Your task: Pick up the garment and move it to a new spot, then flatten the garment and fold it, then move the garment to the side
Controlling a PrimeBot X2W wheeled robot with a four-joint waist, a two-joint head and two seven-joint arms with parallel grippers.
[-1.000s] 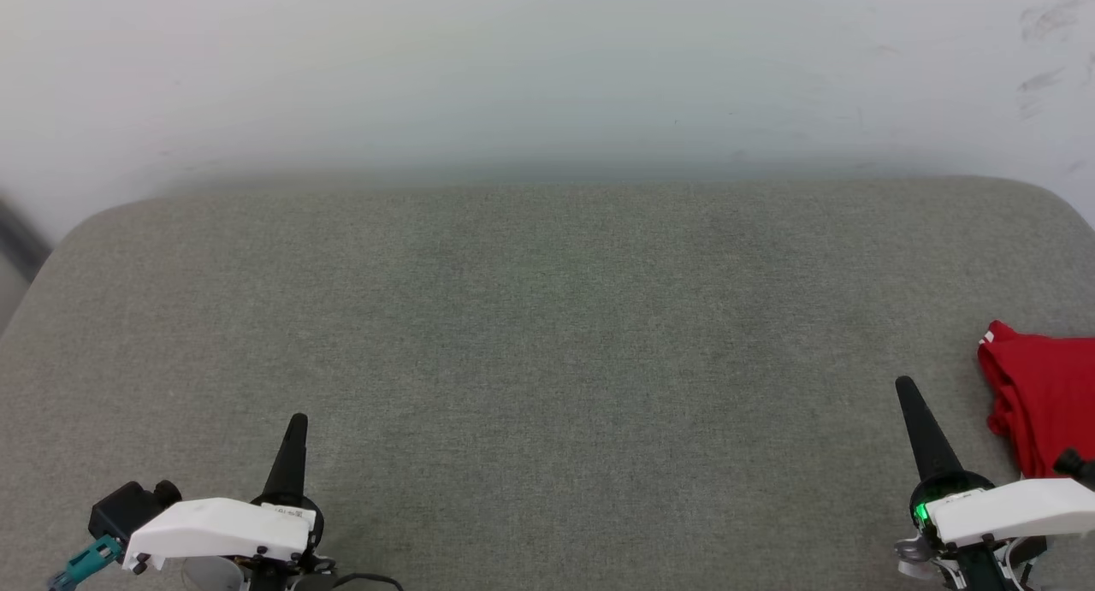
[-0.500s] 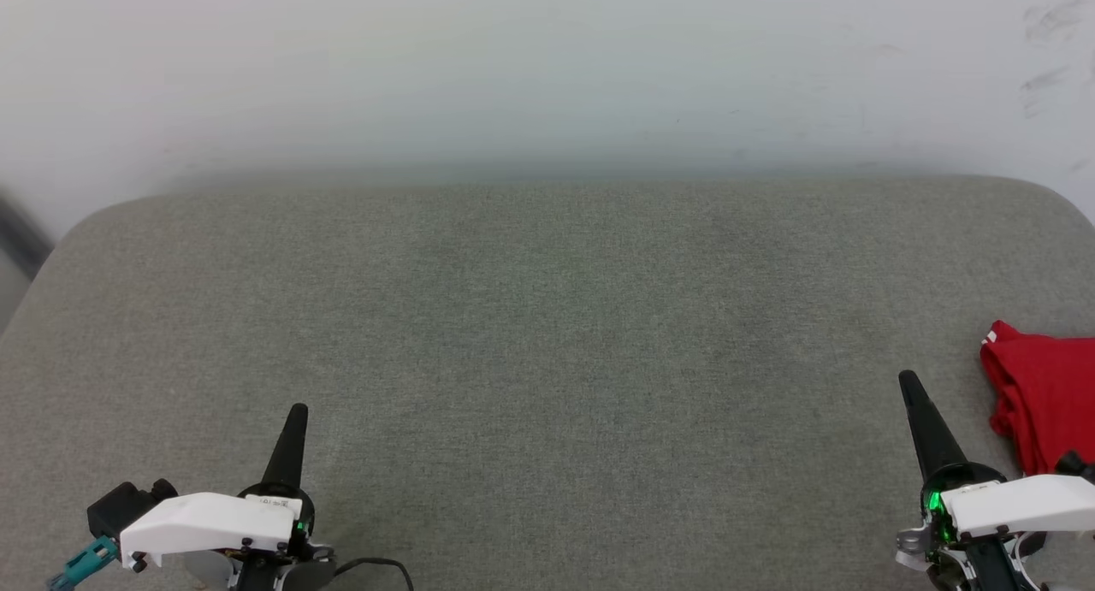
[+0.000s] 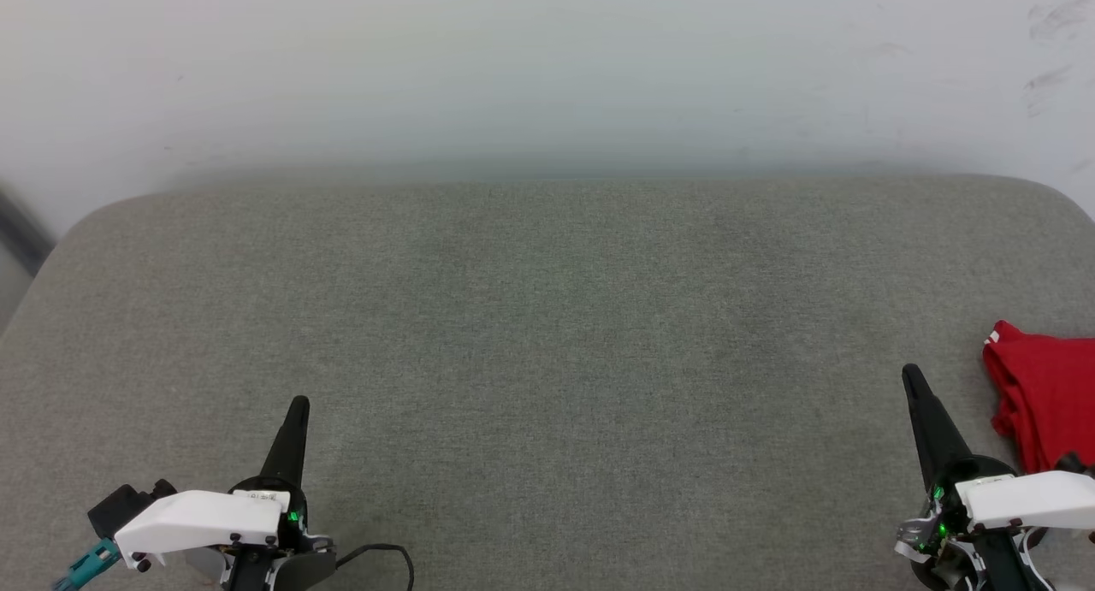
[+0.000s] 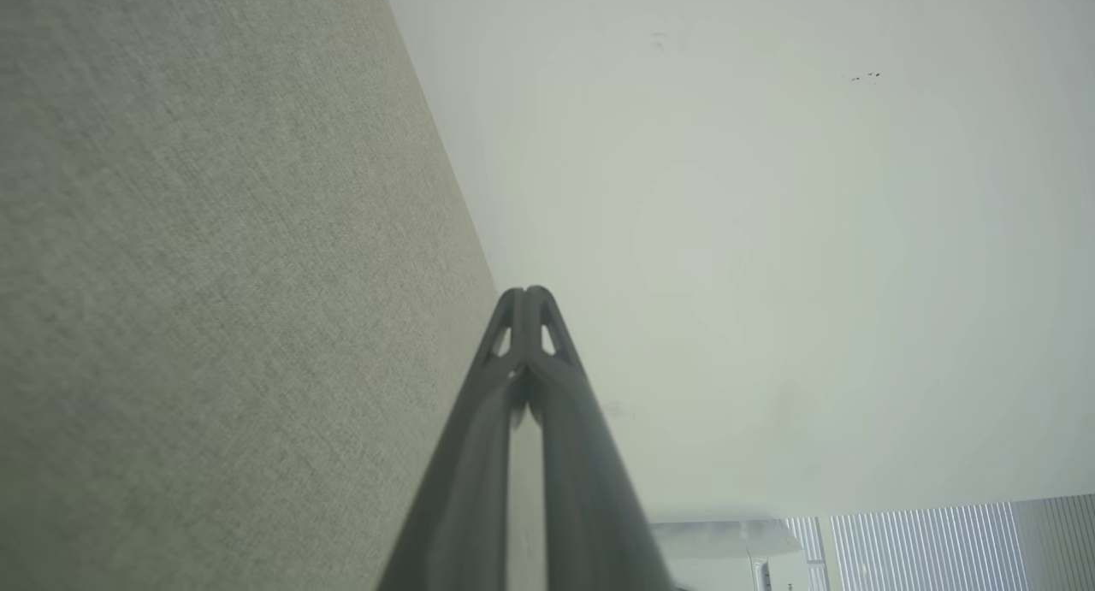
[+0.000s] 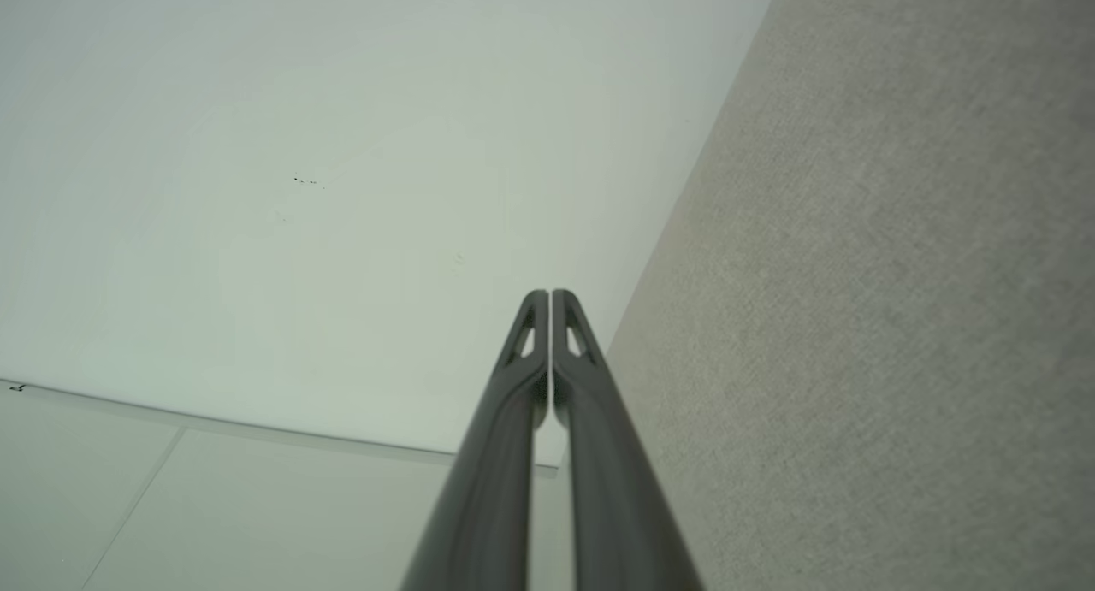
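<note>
The garment (image 3: 1045,403), a bunched bright red fabric with a small white mark at its top corner, lies at the right edge of the grey padded surface (image 3: 547,334), cut off by the frame. My right gripper (image 3: 912,375) stands just left of it, apart from it, fingers pressed together and holding nothing. At the lower left, my left gripper (image 3: 299,403) is also shut and empty. The left wrist view shows its tips (image 4: 528,293) touching, with grey cloth on one side and pale wall on the other. The right wrist view shows the same for the right gripper (image 5: 549,293).
A pale wall (image 3: 547,69) rises behind the surface's far edge. The surface has rounded far corners. A black cable (image 3: 376,557) loops beside the left wrist. Window blinds (image 4: 932,540) show low in the left wrist view.
Both grippers have crept slightly away from me across the surface, the left a little more. The garment has stayed where it was.
</note>
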